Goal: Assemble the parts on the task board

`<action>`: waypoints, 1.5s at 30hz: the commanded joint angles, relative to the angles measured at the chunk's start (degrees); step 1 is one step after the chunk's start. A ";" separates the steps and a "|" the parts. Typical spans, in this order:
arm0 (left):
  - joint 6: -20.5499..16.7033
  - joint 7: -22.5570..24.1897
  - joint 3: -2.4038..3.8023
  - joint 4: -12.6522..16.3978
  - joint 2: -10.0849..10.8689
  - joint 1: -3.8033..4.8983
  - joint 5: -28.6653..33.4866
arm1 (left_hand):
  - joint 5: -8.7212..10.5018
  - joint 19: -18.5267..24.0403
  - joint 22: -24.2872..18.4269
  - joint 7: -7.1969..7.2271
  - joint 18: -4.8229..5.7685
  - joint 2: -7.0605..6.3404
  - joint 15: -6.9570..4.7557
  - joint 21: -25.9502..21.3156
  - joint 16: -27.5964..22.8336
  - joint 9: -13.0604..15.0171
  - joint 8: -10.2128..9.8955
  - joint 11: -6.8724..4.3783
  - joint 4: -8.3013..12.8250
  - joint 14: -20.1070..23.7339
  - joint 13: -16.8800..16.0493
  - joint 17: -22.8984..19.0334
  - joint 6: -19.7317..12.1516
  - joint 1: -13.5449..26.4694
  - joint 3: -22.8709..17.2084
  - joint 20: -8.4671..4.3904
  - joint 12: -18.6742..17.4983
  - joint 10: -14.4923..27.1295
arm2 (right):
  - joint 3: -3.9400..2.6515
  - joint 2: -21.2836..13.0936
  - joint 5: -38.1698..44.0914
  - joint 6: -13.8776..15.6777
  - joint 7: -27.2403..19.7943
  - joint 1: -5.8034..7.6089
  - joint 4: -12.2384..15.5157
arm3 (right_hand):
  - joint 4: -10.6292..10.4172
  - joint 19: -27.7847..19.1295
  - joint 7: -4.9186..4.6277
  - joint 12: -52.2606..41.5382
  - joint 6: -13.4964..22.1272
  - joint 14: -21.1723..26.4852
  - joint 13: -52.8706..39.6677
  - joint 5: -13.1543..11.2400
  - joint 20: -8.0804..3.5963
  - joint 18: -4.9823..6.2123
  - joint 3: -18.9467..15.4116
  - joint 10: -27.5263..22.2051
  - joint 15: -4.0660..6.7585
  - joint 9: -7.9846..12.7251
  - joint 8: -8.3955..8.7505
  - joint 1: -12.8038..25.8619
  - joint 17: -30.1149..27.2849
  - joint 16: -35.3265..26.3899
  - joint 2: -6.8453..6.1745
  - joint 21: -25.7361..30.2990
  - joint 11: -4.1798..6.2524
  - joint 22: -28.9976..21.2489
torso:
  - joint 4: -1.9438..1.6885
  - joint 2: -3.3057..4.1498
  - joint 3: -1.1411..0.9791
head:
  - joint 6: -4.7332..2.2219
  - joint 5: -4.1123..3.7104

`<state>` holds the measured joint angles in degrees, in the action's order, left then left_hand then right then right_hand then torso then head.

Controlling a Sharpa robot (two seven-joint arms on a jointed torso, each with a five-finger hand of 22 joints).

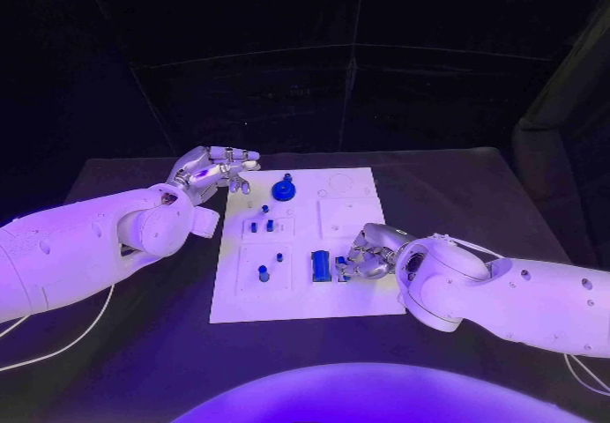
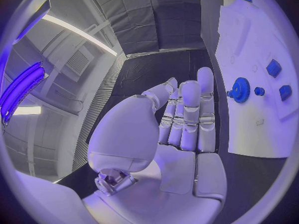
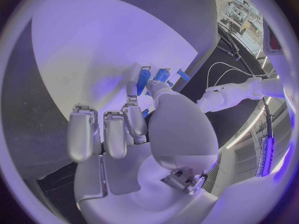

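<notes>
Centrally on the black table [image 1: 152,352] lies the white task board [image 1: 350,304], with small blue parts [image 1: 264,226] on it. The right hand [image 1: 366,254] curls over a blue block [image 1: 321,265] near the board's front; whether it grips is unclear. The left hand [image 1: 213,169] hovers with fingers apart, empty, beside a blue gear [image 1: 282,189]. The parts look light, rigid and slick, best pinched by their sides.
</notes>
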<state>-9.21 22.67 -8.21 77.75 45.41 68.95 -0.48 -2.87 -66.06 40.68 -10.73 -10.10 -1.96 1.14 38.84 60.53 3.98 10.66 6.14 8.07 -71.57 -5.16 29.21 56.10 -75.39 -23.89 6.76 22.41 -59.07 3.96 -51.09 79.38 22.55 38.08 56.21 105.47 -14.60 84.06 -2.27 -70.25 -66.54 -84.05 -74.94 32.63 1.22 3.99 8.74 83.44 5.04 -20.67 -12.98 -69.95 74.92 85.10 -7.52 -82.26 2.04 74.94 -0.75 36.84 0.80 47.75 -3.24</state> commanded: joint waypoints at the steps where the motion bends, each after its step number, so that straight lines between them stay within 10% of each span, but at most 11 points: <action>1: 0.76 0.19 0.04 0.11 0.01 0.08 0.12 | -0.18 0.24 -0.03 0.00 -0.37 0.17 -0.01 -0.19 -0.28 0.03 0.34 0.05 0.34 0.54 -0.04 0.00 -0.55 -0.11 0.11 0.04 0.35 0.47 | -0.02 0.13 -0.34 -1.96 0.26 0.08 0.01 | -0.13 0.71 0.00 -0.30 -0.53 -4.58 -1.25 -0.12 -0.40 -1.07 -0.51 0.45 0.53 0.01 -0.20 0.24 8.06 0.31 0.11 -0.34 -0.03 1.19 | -0.02 -0.02 0.00 | -0.01 0.02; 5: 0.78 0.18 0.04 0.09 0.00 0.08 0.12 | -0.18 0.24 -0.03 0.00 -0.37 0.17 -0.01 -0.19 -0.28 0.03 0.34 0.05 0.34 0.54 -0.04 0.00 -0.55 -0.11 0.11 0.04 0.35 0.47 | -0.02 0.19 -0.37 -2.08 0.30 0.08 -0.07 | -0.57 0.73 0.00 -0.28 -0.54 -4.58 -1.27 -0.88 -0.47 -1.08 -1.18 0.48 0.57 -0.15 -0.21 0.87 8.04 0.29 0.37 -0.35 -0.02 1.22 | 0.04 -0.03 0.00 | -0.09 0.06; 8: 0.79 0.17 0.04 0.10 0.00 0.08 0.12 | -0.18 0.24 -0.03 0.00 -0.37 0.17 -0.01 -0.19 -0.28 0.03 0.34 0.05 0.34 0.54 -0.04 0.00 -0.55 -0.11 0.11 0.04 0.35 0.47 | -0.02 0.18 -0.37 -1.51 0.30 0.08 -0.16 | -1.80 0.73 -0.16 0.07 -0.49 -4.53 -1.10 -6.06 -0.40 -1.10 -3.39 0.38 0.42 -0.35 -0.17 3.23 7.89 0.18 0.29 -0.34 -0.18 1.24 | 0.04 -0.02 0.01 | -0.26 0.07; 12: 0.76 0.14 0.04 0.08 0.01 0.08 0.12 | -0.18 0.25 -0.03 0.00 -0.37 0.17 -0.01 -0.19 -0.28 0.03 0.36 0.05 0.35 0.55 -0.03 -0.02 -0.56 -0.11 0.11 0.04 0.37 0.49 | -0.02 0.19 -0.38 -0.38 0.22 0.08 -0.36 | -1.96 0.32 -0.65 2.61 1.12 -4.28 0.40 -22.91 -0.15 -0.95 -8.70 -0.88 0.12 -0.47 0.69 7.14 6.84 -0.58 0.47 0.20 -0.69 0.45 | -0.01 -0.02 0.01 | -0.36 0.00; 16: 0.80 0.11 0.04 0.08 0.02 0.08 0.12 | -0.19 0.26 -0.02 0.01 -0.37 0.17 -0.01 -0.19 -0.28 0.03 0.43 0.04 0.41 0.58 -0.02 -0.10 -0.63 -0.10 0.11 0.05 0.46 0.55 | -0.02 0.21 -0.38 0.46 -0.05 0.08 -0.43 | -2.28 -0.19 -1.26 4.74 2.43 -4.08 1.75 -29.22 0.16 -0.71 -14.40 -2.01 -0.36 -0.47 1.39 9.05 5.97 -1.25 -0.43 0.85 -1.17 -0.55 | 0.00 -0.02 0.00 | -0.36 -0.04; 23: 0.85 0.06 0.04 0.08 0.04 0.08 0.12 | -0.19 0.26 -0.02 0.01 -0.37 0.17 -0.01 -0.19 -0.28 0.03 0.43 0.04 0.41 0.58 -0.02 -0.10 -0.63 -0.10 0.11 0.05 0.46 0.55 | -0.02 -0.33 -0.29 1.47 -1.48 0.08 0.11 | -2.33 -0.24 -1.32 4.79 2.48 -4.07 1.79 -29.16 0.36 -0.69 -16.55 -2.13 -0.44 -0.64 1.42 9.33 5.82 -1.39 -0.03 0.93 -1.28 -0.61 | 0.08 -0.01 -0.07 | -0.28 -0.02; 27: 0.87 0.05 0.04 0.06 0.04 0.08 0.12 | -0.19 0.26 -0.02 0.01 -0.37 0.17 -0.01 -0.19 -0.28 0.03 0.43 0.04 0.41 0.58 -0.02 -0.10 -0.63 -0.10 0.11 0.05 0.46 0.55 | -0.02 -1.51 -0.23 1.32 -3.16 0.07 0.74 | -1.43 -0.10 -1.20 4.28 2.18 -4.15 1.51 -27.01 0.33 -0.73 -15.72 -1.95 -0.37 -1.02 1.31 3.44 5.99 -1.31 3.28 0.79 -1.16 -0.30 | 0.07 -0.03 -0.07 | -0.19 -0.17; 32: 0.88 0.03 0.04 0.02 0.04 0.08 0.12 | -0.19 0.26 -0.02 0.01 -0.37 0.17 -0.01 -0.19 -0.28 0.03 0.43 0.04 0.41 0.58 -0.02 -0.10 -0.63 -0.10 0.11 0.05 0.46 0.55 | -0.02 -2.95 -0.56 1.92 -5.47 0.07 1.28 | 0.01 -0.07 -1.19 4.11 2.11 -4.18 1.43 -26.15 0.29 -0.75 -15.54 -1.92 -0.34 -1.19 1.33 -0.66 6.08 -1.26 4.44 0.77 -1.14 -0.20 | 0.04 -0.05 -0.03 | -0.29 -0.30; 37: 0.86 0.22 0.04 -0.17 -0.04 0.08 0.12 | -0.19 0.26 -0.02 0.01 -0.37 0.17 -0.01 -0.19 -0.28 0.03 0.43 0.04 0.41 0.58 -0.02 -0.10 -0.63 -0.10 0.11 0.05 0.46 0.55 | -0.02 -4.53 -6.72 5.59 -14.21 0.10 1.27 | 0.23 -0.60 -2.35 5.76 5.45 -3.89 2.54 -20.88 0.69 -0.55 -16.57 -2.76 -0.96 -0.48 3.35 -2.35 4.83 -2.19 4.76 1.48 -2.02 -1.32 | 0.06 -0.20 0.03 | -0.52 -0.33; 41: 1.10 0.87 0.03 -0.64 -0.23 0.08 0.15 | -0.16 0.30 -0.03 -0.03 -0.35 0.13 0.05 -0.22 -0.32 0.03 0.62 0.08 0.29 0.67 0.00 -0.34 -0.72 0.28 0.31 0.10 0.66 0.67 | -0.05 -5.73 -19.26 6.89 -23.74 0.32 0.29 | 0.57 -5.72 -3.37 23.33 7.75 -1.11 14.65 -21.86 1.48 1.83 -17.17 -10.41 -1.88 0.65 4.87 -4.64 -5.19 -10.32 6.05 9.12 -3.11 -13.05 | 0.10 -0.51 0.11 | -1.26 -0.52; 45: 1.47 1.69 0.03 -1.48 -0.66 0.08 1.72 | -0.10 1.42 -0.67 0.47 -0.38 -0.30 0.08 -1.38 -2.64 0.17 1.54 -0.19 -0.77 2.87 0.01 -3.01 -0.16 2.21 1.92 0.29 1.29 0.31 | -0.08 -5.82 -37.10 6.02 -36.43 1.94 -3.33 | 1.84 -17.56 -5.24 46.20 8.98 7.43 31.87 -21.18 2.18 6.86 -17.35 -17.71 -3.00 2.72 6.17 -9.37 -33.44 -37.95 8.37 32.42 -4.19 -42.10 | 0.02 -1.28 0.33 | -1.89 -0.94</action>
<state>-8.80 22.77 -8.23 76.50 44.92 68.95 -0.21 -2.87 -64.83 40.09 -10.53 -10.10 -2.23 1.24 37.61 58.13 4.08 12.04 6.35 7.35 -68.88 -5.16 26.46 55.89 -73.61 -22.19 7.12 23.40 -58.85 4.02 -57.03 60.68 26.89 16.55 57.59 103.08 -13.01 67.98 -7.23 -25.76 -57.58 -77.53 -44.12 11.05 3.49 9.84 -8.65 66.72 1.96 -18.10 -6.94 -78.80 44.98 50.46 0.62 -52.66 -2.08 36.65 -0.68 36.15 0.96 46.22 -4.01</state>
